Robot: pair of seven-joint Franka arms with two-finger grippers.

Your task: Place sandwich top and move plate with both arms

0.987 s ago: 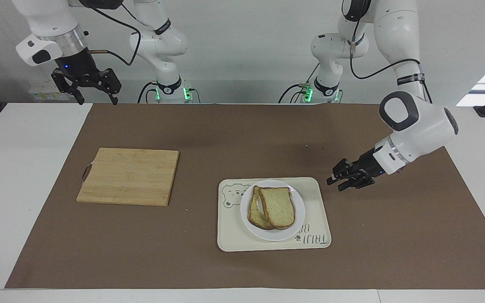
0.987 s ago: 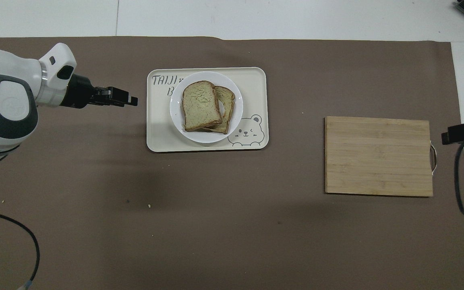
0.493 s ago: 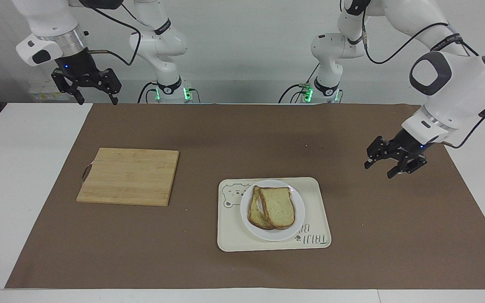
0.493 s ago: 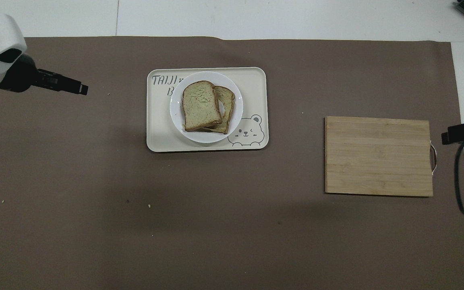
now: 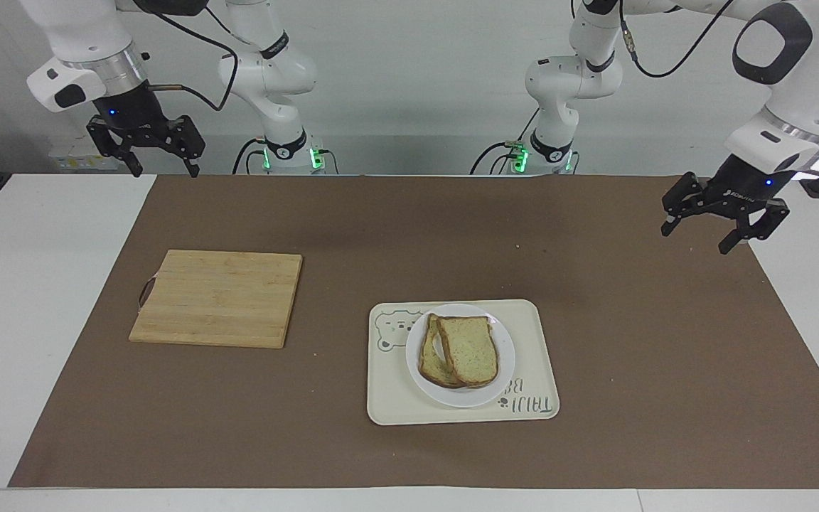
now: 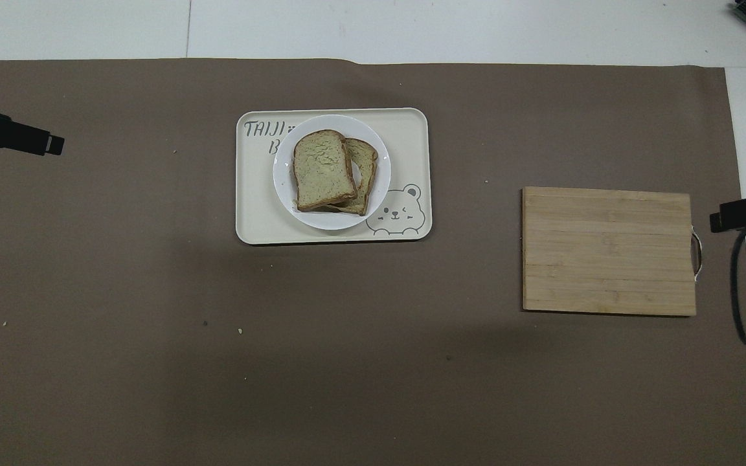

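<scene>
Sandwich top (image 5: pixel 471 350) lies askew over the lower slice on the plate (image 5: pixel 500 384), centre frame. Left gripper (image 5: pixel 724 222) at upper right and right gripper (image 5: pixel 161 158) at upper left both hang spread, empty. We'd take opposite plate rims together, probably levelly.

This is a robotics lab rather than a kitchen. Two white robot arms (image 5: pixel 267 78) bolted at twelve o'clock trail loose black cables (image 5: pixel 189 43) over a white surface (image 5: pixel 33 299) covered by a brown paper mat (image 5: pixel 409 235), against a bare grey wall (image 5: pixel 416 64). A wooden cutting board (image 5: pixel 217 298) and a bear-print tray (image 5: pixel 530 334) sit like staged props.
</scene>
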